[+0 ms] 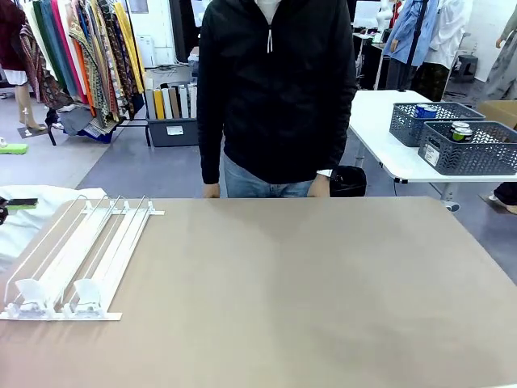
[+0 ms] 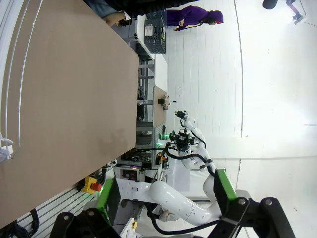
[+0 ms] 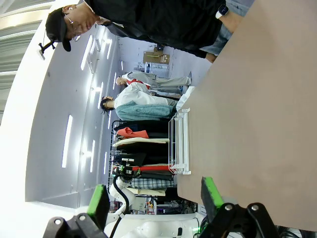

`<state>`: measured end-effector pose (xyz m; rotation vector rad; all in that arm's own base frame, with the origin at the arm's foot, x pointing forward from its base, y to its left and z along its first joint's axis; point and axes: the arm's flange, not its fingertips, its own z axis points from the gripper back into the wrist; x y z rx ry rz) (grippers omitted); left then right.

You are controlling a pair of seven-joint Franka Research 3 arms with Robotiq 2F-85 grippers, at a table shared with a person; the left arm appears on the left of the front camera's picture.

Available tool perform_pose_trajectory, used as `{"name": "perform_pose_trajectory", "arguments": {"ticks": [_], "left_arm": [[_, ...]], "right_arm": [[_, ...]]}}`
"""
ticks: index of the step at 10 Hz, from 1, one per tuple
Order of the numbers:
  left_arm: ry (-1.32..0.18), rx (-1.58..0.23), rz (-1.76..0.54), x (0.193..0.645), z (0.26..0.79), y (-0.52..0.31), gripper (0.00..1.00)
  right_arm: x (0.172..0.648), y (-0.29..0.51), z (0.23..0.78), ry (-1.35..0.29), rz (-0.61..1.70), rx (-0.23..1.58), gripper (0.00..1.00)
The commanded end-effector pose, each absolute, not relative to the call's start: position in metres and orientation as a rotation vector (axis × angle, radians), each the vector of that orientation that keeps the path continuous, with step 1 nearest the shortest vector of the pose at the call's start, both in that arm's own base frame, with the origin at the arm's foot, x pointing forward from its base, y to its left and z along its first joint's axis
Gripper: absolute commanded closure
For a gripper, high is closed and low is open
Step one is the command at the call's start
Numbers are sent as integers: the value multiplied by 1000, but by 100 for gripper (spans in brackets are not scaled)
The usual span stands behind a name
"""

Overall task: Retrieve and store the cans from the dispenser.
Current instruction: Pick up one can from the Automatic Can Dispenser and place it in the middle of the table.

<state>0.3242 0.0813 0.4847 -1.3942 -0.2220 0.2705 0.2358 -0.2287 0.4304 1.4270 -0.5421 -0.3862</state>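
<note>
Dispenser (image 1: 77,259) lies empty on the tabletop (image 1: 307,291), flat, not sloped. Left wrist view: left claw (image 2: 166,198) spread, holding nothing. Right wrist view: right claw (image 3: 156,203) spread likewise, the dispenser well beyond

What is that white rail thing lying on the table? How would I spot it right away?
Look at the big tan table in front of the standing person. At its left end lies the dispenser, a flat white rack of thin rails forming two long lanes with small end stops. It is the one white wire thing on the tan top, with empty lanes.
</note>
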Motion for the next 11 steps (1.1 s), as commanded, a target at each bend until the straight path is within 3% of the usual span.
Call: {"name": "perform_pose_trajectory", "arguments": {"ticks": [1,11], "left_arm": [[-234,-1411,265,324,488,81,0],[-234,-1411,265,324,488,81,0]], "right_arm": [[233,-230,430,-546,-357,1413,0],[233,-230,430,-546,-357,1413,0]]}}
